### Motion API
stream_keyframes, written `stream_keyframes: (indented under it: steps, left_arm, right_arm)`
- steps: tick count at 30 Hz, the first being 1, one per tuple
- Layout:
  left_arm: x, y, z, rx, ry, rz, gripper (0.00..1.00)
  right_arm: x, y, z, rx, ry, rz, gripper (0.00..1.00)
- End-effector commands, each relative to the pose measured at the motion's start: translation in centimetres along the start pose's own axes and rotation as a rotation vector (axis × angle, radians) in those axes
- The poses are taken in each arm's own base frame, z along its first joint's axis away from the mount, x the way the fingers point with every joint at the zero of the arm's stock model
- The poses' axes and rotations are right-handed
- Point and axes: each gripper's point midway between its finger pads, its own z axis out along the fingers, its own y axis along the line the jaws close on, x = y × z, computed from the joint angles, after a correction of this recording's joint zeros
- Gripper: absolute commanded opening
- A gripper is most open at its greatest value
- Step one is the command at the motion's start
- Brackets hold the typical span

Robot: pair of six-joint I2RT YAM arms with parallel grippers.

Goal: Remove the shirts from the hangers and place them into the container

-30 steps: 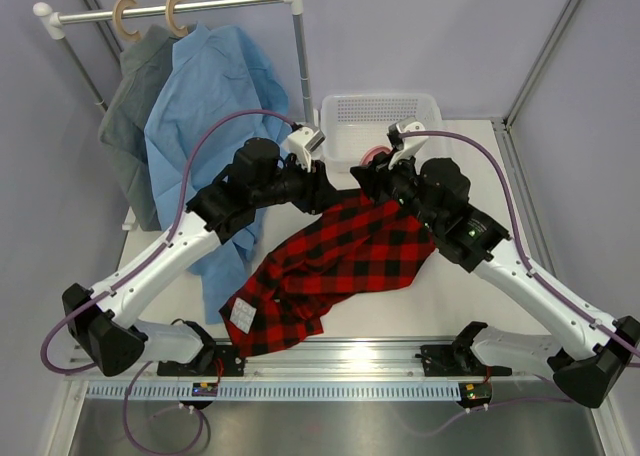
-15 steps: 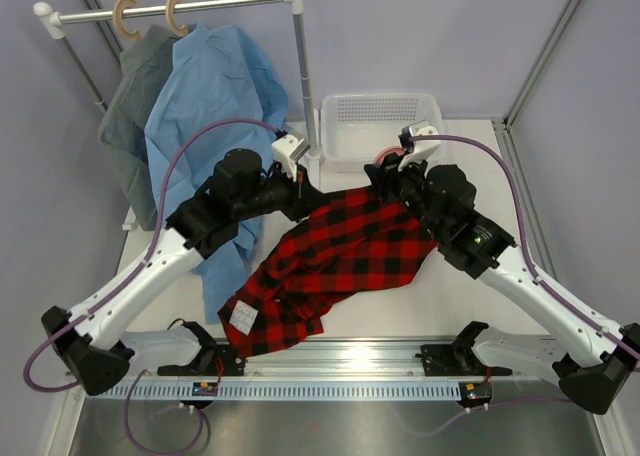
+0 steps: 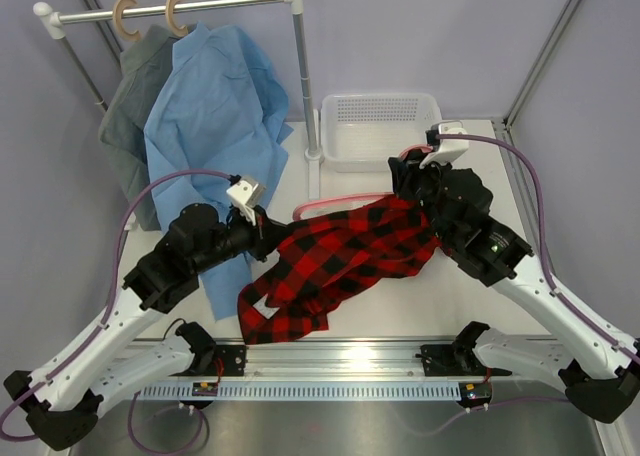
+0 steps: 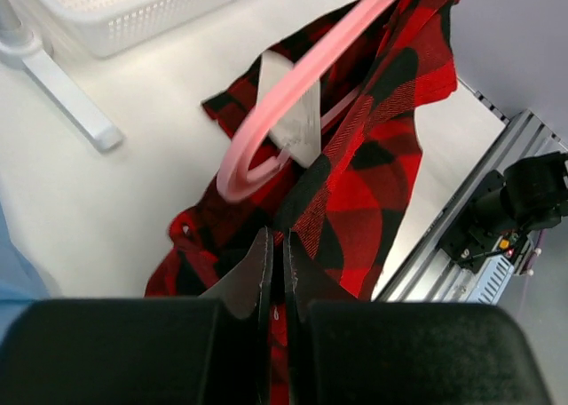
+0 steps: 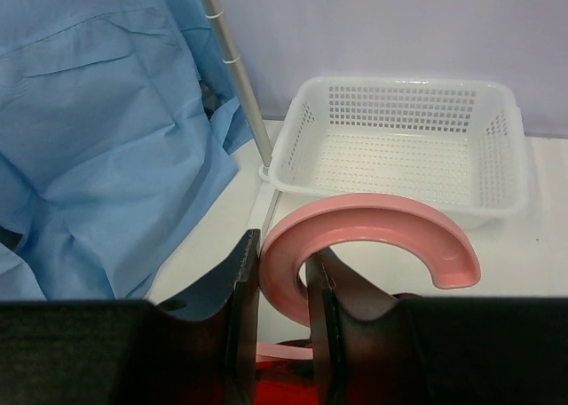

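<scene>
The red-and-black plaid shirt (image 3: 350, 248) is stretched between my two arms above the table. My left gripper (image 3: 263, 229) is shut on a fold of the shirt's left part (image 4: 382, 156). One end of the pink hanger (image 3: 330, 200) sticks bare out of the shirt (image 4: 293, 94). My right gripper (image 5: 284, 263) is shut on the pink hook (image 5: 373, 214), near the container (image 3: 380, 99), a white mesh basket with nothing in it. A light blue shirt (image 3: 215, 106) and a grey shirt (image 3: 128, 106) hang on tan hangers (image 3: 177, 12).
The white rack's upright pole (image 3: 303, 76) stands just left of the basket, and its foot (image 4: 62, 94) lies on the table. The top rail (image 3: 200, 6) carries the two hung shirts. An aluminium rail (image 3: 340, 388) runs along the near table edge.
My left gripper has shut on the plaid shirt and pulled back left and towards me, drawing cloth off the pink hanger's end. The right gripper has shifted right with the hook.
</scene>
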Motion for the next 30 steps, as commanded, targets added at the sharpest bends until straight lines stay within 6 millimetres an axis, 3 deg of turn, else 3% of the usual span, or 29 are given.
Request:
stream_keyframes:
  steps: [1,5,11,12,13,14,17,20,25,29,30]
  left_arm:
    - [1.4,1.1,-1.1,-0.055,0.001,-0.043,0.00]
    - [3.5,1.0,-0.7,-0.039,0.049,-0.082,0.00]
    - [4.4,-0.4,0.2,0.042,0.087,-0.122,0.01]
    - [4.0,-1.0,0.4,0.068,0.076,-0.127,0.07]
    - [3.8,-1.4,0.5,0.088,0.076,-0.126,0.33]
    - [3.5,-2.1,0.5,0.122,0.078,-0.122,0.44]
    - [1.7,-2.7,0.2,0.151,0.044,-0.066,0.67]
    - [-0.3,-2.4,-0.8,0.121,-0.022,0.004,0.80]
    - [-2.9,-2.9,-1.9,0.129,-0.069,0.092,0.82]
    - [-4.6,-4.7,-1.1,0.220,-0.056,0.142,0.81]
    - [-5.1,-4.9,-0.1,0.233,-0.037,0.145,0.81]
  right_arm:
    - [-4.5,-4.0,-1.6,0.192,-0.103,0.020,0.00]
    - [-5.1,-3.1,-1.8,0.143,-0.118,0.066,0.00]
    - [-5.6,-2.1,-1.9,0.085,-0.124,0.079,0.00]
    - [-5.5,-1.5,-1.9,0.049,-0.120,0.076,0.00]
    - [-5.3,-1.2,-1.9,0.032,-0.119,0.073,0.00]
    - [-5.0,-1.0,-1.8,0.020,-0.117,0.072,0.00]
    - [-4.0,-0.4,-1.9,-0.025,-0.095,0.053,0.00]
    - [-2.9,-0.1,-2.2,-0.060,-0.073,0.034,0.00]
    - [-1.2,0.4,-2.9,-0.118,-0.045,0.009,0.00]
    - [-0.1,1.5,-2.9,-0.187,-0.024,-0.018,0.00]
    - [-0.1,1.9,-3.0,-0.213,-0.025,-0.019,0.00]
